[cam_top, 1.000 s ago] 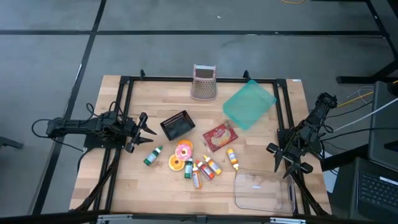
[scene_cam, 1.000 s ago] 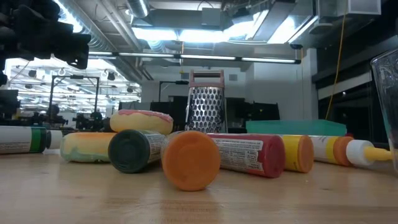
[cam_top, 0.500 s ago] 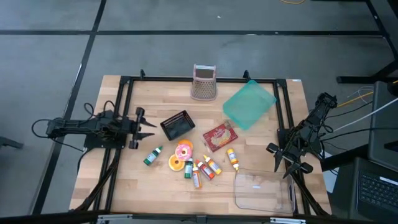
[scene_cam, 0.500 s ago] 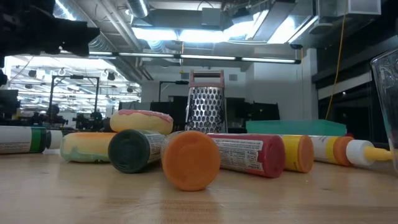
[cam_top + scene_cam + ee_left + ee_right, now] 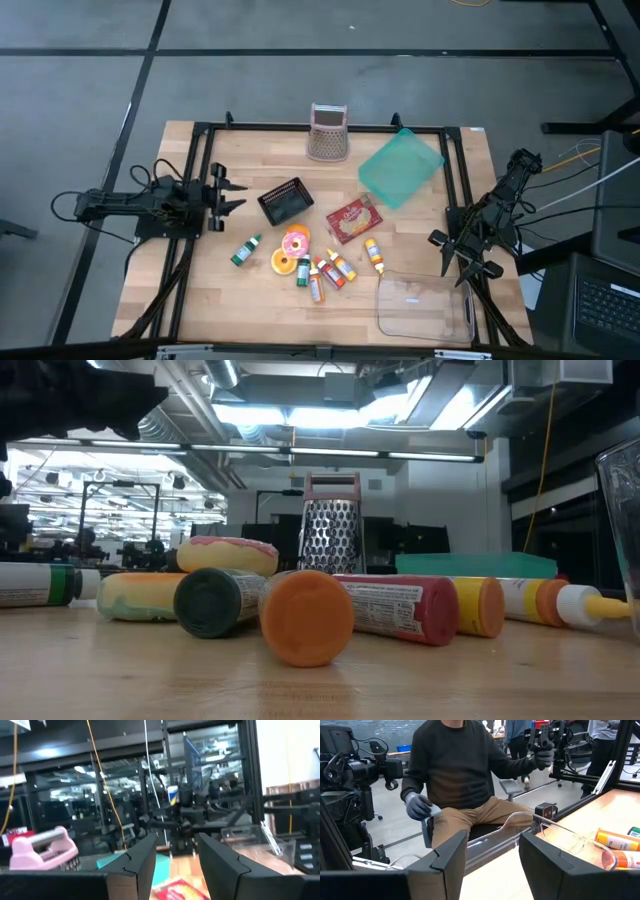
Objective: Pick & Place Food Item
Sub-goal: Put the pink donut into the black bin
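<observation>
A pink-frosted donut [image 5: 296,241] rests on an orange donut on the wooden table, beside several small bottles [image 5: 330,270]. In the low view the pink donut [image 5: 228,555] shows behind a green-capped bottle [image 5: 212,602]. A red snack packet [image 5: 354,219] lies toward the right. My left gripper [image 5: 238,196] hovers open over the table's left part, left of the black basket [image 5: 285,201], pointing right. In its wrist view my left gripper [image 5: 175,845] holds nothing. My right gripper [image 5: 466,272] waits open at the right edge, beside the clear container [image 5: 425,305]. Its wrist view shows my right gripper [image 5: 492,840] empty.
A metal grater with a pink handle [image 5: 328,133] stands at the far edge, and a teal lid [image 5: 400,167] lies right of it. A black frame [image 5: 200,160] runs along the table's sides. A seated person [image 5: 465,780] in gloves shows beyond the table's near edge.
My left gripper has risen and drawn back a little toward the table's far-left, levelling out; in the low view it has climbed almost out of the picture's top. The food items and my right arm have kept still.
</observation>
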{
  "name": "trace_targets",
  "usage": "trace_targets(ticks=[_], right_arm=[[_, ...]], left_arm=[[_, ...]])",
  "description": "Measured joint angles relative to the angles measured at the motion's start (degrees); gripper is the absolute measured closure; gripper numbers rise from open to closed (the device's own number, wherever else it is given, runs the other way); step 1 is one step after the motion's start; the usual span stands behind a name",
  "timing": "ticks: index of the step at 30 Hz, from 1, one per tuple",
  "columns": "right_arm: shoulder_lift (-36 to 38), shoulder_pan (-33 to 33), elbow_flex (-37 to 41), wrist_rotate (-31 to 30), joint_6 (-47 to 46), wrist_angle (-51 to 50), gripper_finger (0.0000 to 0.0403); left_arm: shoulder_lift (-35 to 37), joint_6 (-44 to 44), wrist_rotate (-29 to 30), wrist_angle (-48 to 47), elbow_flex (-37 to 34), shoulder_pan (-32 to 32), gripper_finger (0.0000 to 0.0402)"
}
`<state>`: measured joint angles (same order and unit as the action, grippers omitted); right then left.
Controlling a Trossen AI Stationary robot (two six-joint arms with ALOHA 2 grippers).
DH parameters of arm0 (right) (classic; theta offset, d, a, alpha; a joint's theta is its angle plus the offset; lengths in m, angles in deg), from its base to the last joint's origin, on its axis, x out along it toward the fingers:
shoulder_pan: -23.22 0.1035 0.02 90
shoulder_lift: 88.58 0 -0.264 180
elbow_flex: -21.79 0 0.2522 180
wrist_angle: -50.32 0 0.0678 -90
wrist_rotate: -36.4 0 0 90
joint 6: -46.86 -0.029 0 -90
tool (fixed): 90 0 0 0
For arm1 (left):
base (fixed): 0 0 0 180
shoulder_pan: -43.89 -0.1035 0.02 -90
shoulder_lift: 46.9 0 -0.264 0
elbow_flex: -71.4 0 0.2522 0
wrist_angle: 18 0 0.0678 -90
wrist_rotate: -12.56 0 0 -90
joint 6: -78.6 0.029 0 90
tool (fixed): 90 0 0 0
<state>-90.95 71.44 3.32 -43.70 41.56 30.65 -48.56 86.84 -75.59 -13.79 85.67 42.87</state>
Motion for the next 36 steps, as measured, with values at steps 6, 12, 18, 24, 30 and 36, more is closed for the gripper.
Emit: trace_targets(ticks=[6, 12, 18, 24, 30, 36], right_arm=[[0.0, 0.0, 0.0, 0.0, 0.0, 0.0, 0.0225], [0.0, 0.0, 0.0, 0.0, 0.0, 0.0, 0.0225], [0.0, 0.0, 0.0, 0.0, 0.0, 0.0, 0.0225], [0.0, 0.0, 0.0, 0.0, 0.0, 0.0, 0.0225], [0.0, 0.0, 0.0, 0.0, 0.0, 0.0, 0.0225], [0.0, 0.0, 0.0, 0.0, 0.0, 0.0, 0.0225]], left_arm=[[0.0, 0.0, 3.8, 1.7, 0.0, 0.0, 0.0261], [0.0, -2.8, 9.3, 1.8, 0.0, 0.0, 0.0261], [0.0, -1.2, 13.6, 1.6, 0.0, 0.0, 0.0261], [0.0, -0.5, 14.9, 1.5, 0.0, 0.0, 0.0261], [0.0, -0.5, 13.0, 1.4, 0.0, 0.0, 0.0261], [0.0, -0.5, 12.9, -0.9, 0.0, 0.0, 0.0261]])
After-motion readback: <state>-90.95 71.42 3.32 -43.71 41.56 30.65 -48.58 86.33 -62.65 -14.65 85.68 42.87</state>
